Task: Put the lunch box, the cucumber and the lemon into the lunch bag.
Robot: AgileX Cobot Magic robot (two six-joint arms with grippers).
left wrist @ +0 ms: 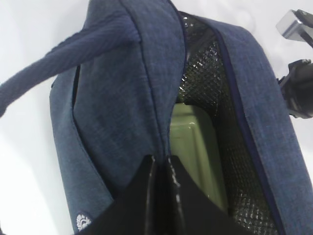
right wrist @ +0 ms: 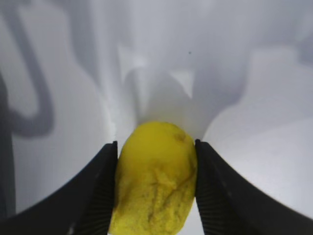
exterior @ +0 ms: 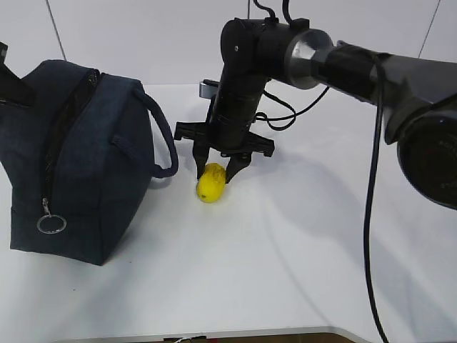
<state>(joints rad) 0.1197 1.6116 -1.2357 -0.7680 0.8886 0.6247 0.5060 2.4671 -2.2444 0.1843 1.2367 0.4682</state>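
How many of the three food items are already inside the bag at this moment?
1 for certain: the lunch box shows inside the bag. The lemon is on the table between the right gripper fingers. The cucumber isn't visible; possibly hidden inside.

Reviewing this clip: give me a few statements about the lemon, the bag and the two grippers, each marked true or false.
1. The right gripper has its fingers on both sides of the lemon. True.
2. The lemon is already inside the lunch bag. False: it lies on the white table beside the bag.
3. The lunch box with its green lid is inside the bag. True.
4. The left gripper is wide open. False: it is shut on the bag's edge.
5. The bag's zipper is closed. False: the top gapes open.
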